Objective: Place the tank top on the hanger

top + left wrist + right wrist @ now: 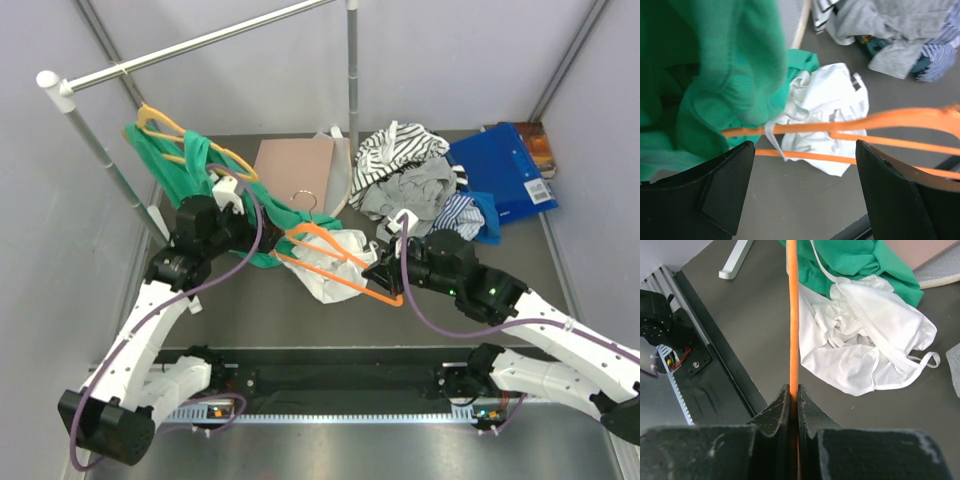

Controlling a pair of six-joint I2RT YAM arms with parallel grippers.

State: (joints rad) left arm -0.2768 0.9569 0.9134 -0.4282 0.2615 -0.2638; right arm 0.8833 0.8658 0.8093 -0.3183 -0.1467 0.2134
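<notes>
The bright orange hanger (322, 252) is held above the table's middle. My right gripper (386, 274) is shut on its right end; in the right wrist view the jaws pinch the orange bar (793, 340). The white tank top (338, 262) lies crumpled on the table under the hanger, and also shows in the right wrist view (865, 345) and the left wrist view (826, 100). A white strap (771, 134) hangs over the hanger's bars (875, 121). My left gripper (805, 192) is open and empty, just in front of the hanger's left end (262, 240).
A green garment (190, 170) hangs on a paler yellow-orange hanger (160, 125) from the rack pole (200, 45) and drapes by my left gripper. A striped shirt and grey clothes (405, 170), a blue folder (505, 175) and a pink board (295, 168) lie at the back.
</notes>
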